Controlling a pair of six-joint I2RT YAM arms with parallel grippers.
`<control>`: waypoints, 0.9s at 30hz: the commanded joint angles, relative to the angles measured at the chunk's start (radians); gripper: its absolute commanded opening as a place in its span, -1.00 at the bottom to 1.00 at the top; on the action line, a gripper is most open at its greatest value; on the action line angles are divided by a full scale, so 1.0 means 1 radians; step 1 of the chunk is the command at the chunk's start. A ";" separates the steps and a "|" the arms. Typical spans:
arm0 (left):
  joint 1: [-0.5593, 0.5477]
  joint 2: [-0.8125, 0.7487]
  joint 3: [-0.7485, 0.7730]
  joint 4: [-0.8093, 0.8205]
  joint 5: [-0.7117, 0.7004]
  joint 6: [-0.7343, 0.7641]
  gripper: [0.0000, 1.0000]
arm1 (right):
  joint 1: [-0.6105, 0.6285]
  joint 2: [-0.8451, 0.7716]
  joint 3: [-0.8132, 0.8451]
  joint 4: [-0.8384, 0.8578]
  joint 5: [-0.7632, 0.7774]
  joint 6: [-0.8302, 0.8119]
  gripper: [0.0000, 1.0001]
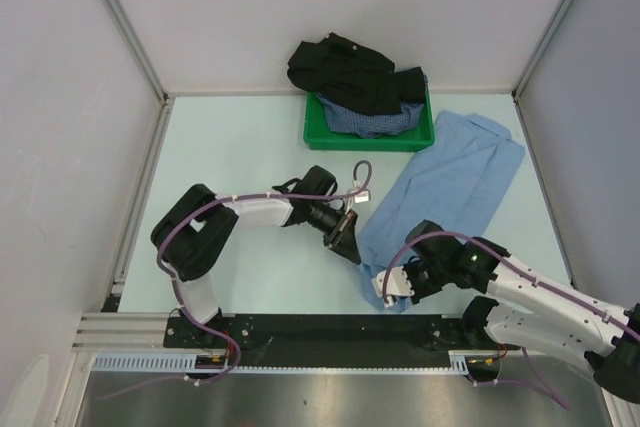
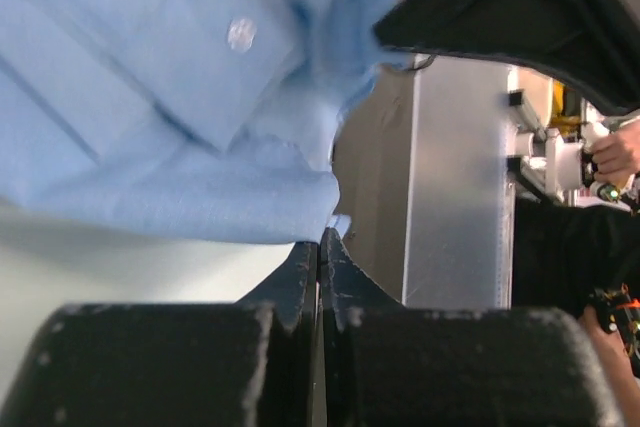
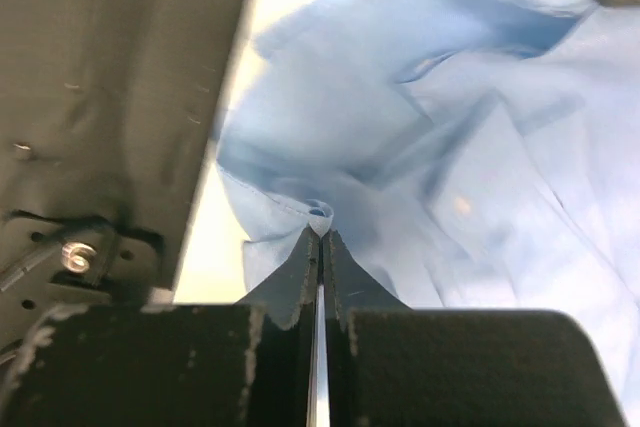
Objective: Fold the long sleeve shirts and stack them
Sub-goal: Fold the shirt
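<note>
- Right gripper: my fingers are clamped on a thin nip of hem at the near corner of the light blue shirt.
- Left gripper: fingers pressed together, with the hem meeting their tips. I cannot tell whether any cloth is caught between them.
- The shirt lies spread on the table, right of centre, running from near centre to far right.
- The black shirt and checked shirt are heaped in the green tray at the far edge.
- Risk: my right hold takes only the very edge, so a firm pull could slide the hem out.
- Risk: if my left holds nothing, a lift raises one corner only and the cloth drags into a twist.
- Risk: the limp fabric may bunch rather than fold on a clean line.
- Material: thin matte woven cloth with soft creases and stitched hems. A small pale round button sits on a doubled band.
</note>
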 commanded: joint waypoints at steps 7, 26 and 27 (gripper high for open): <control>-0.005 0.136 0.320 0.108 0.071 -0.175 -1.00 | -0.437 -0.013 0.148 -0.120 -0.089 -0.264 -1.00; 0.027 0.726 1.172 0.239 -0.160 -0.411 -1.00 | -1.182 0.482 0.362 0.119 -0.233 -0.557 -1.00; 0.027 0.764 1.198 0.215 -0.180 -0.398 -0.97 | -1.188 0.493 0.362 0.131 -0.224 -0.556 -1.00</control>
